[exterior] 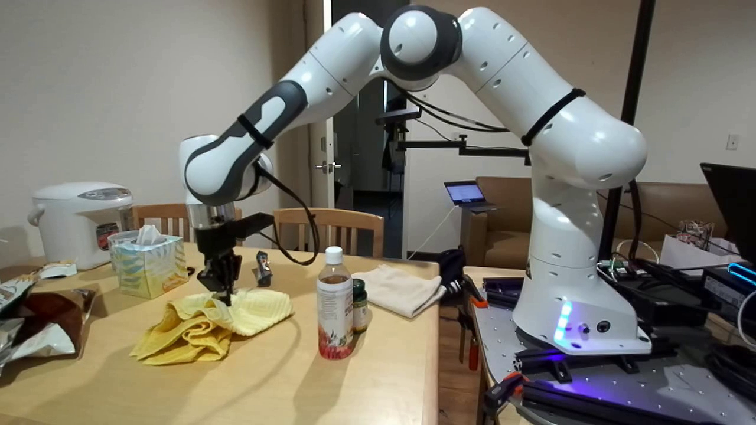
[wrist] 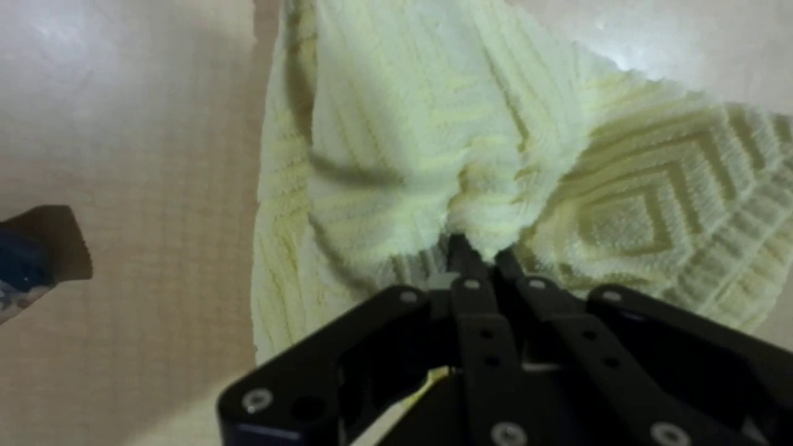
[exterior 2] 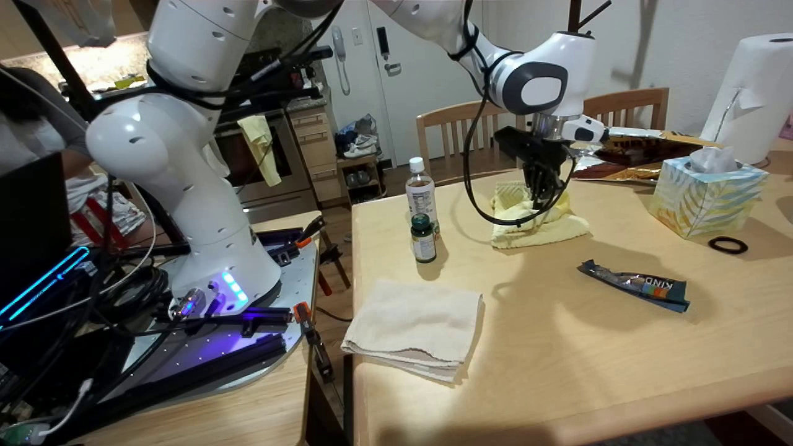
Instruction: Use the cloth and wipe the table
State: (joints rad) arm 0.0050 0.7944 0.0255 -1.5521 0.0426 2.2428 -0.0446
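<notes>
- Cloth point(exterior: 207, 333) lies crumpled on the table point(exterior 2: 557, 353), directly under the gripper point(wrist: 484, 253), with its folds spread around.
- The gripper points down and its jaws are pressed together, grasping one raised fold of the cloth.
- Probably the fold is pinched from above so that the loose fabric around it can serve as wiping pad; the wiping itself seems not yet begun.
- From the gripper toward the robot base point(exterior: 579, 313) stand a drink bottle point(exterior: 335, 313) and a smaller green bottle point(exterior 2: 424, 240), both upright, perhaps kept toward the table edge to leave room; a stroke in that direction could tip them.
- On this base side lies also a folded towel point(exterior 2: 415, 322), well apart from the gripper.
- A wrapped bar point(exterior 2: 638, 285) rests near the gripper, not touching the cloth, and could be dragged by a wide wipe.
- Beyond the gripper, away from the base, the tissue box point(exterior: 150, 268) stands and the snack bags point(exterior: 56, 321) lie; they would limit an outward wipe.
</notes>
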